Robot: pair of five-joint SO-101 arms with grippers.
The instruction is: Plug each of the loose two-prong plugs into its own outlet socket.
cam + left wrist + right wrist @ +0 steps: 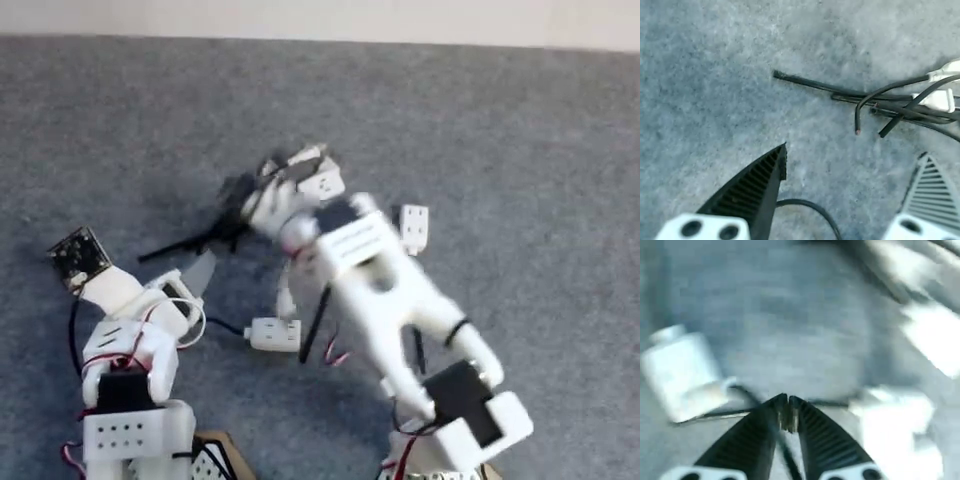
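Note:
My right gripper (788, 412) is shut, its fingertips pinching a thin black cord (747, 394) just above the carpet. In the high view that arm reaches to the middle of the table, its gripper (262, 205) over a tangle of black cords (190, 242) and a white plug (322, 183). White outlet blocks (682, 375) (892, 412) lie on either side of the right gripper. My left gripper (850, 160) hangs open over bare carpet, short of the cords (880, 102) and white plugs (940, 100). In the high view the left gripper (195, 275) sits at the left.
Two more white outlet blocks lie on the grey carpet, one (273, 334) between the arms and one (413, 228) right of the right arm. A black cable (810, 207) runs under the left gripper. Open carpet spreads at the back and far right.

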